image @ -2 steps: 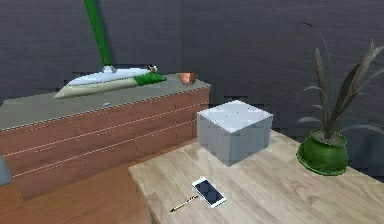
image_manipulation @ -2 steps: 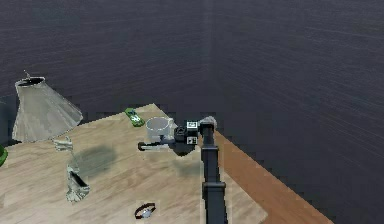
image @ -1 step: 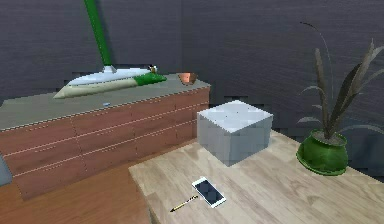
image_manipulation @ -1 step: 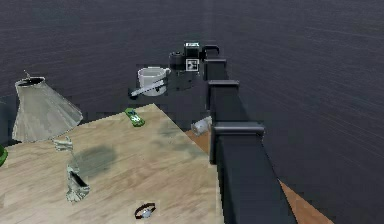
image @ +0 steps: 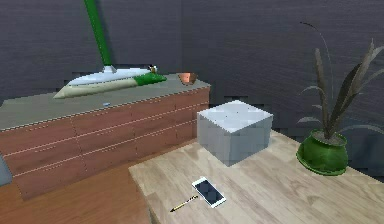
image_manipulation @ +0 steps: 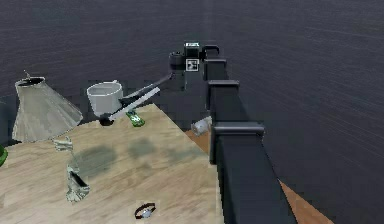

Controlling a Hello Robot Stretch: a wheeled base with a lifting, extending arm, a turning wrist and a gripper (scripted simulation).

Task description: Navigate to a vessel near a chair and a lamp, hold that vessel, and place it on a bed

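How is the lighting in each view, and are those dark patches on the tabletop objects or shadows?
Arm side view: the tabletop is evenly lit against a dark wall; the soft dark patches on it are shadows, not objects. Forward view: the green plant pot carries a bright highlight, and the wall behind is dim.

In the arm side view a lamp (image_manipulation: 40,112) is crowding the left edge of the surface (image_manipulation: 150,165). A grey pot (image_manipulation: 105,97) is showing upper middle by the tool (image_manipulation: 128,106), and small scraps (image_manipulation: 75,182) are lying lower left. The stretch between them is lying bare. In the forward view a grey box (image: 234,130) and a potted plant (image: 330,140) are blocking the right half, and a phone (image: 209,191) is lying lower centre.
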